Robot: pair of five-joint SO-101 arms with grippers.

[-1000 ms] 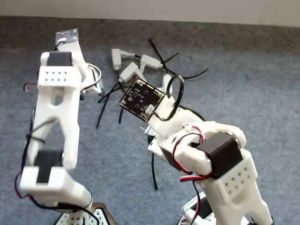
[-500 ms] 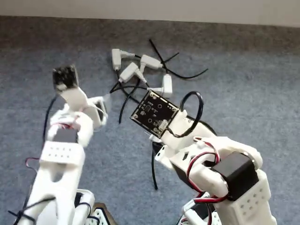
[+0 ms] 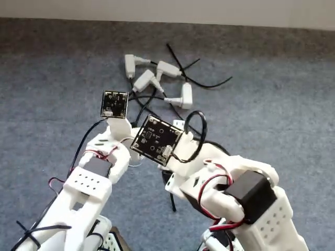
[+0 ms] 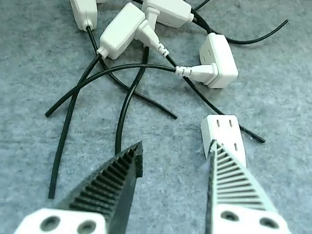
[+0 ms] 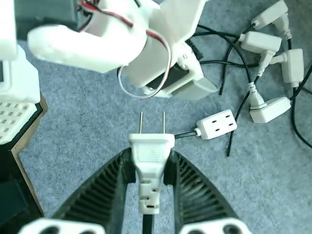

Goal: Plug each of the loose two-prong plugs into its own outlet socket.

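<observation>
The right gripper (image 5: 149,163) was clamped on a two-prong plug (image 5: 150,146), pointed toward the outlet socket (image 5: 216,124) lying near on the carpet (image 5: 83,141). The left gripper (image 4: 174,146) hung wide open, one finger above that socket. Unheld, the socket could skid from the push.

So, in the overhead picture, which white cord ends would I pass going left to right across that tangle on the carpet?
first white cord end → tilted white cord end → white socket end by the crossing black cords → outlet socket nearest the arms.
</observation>
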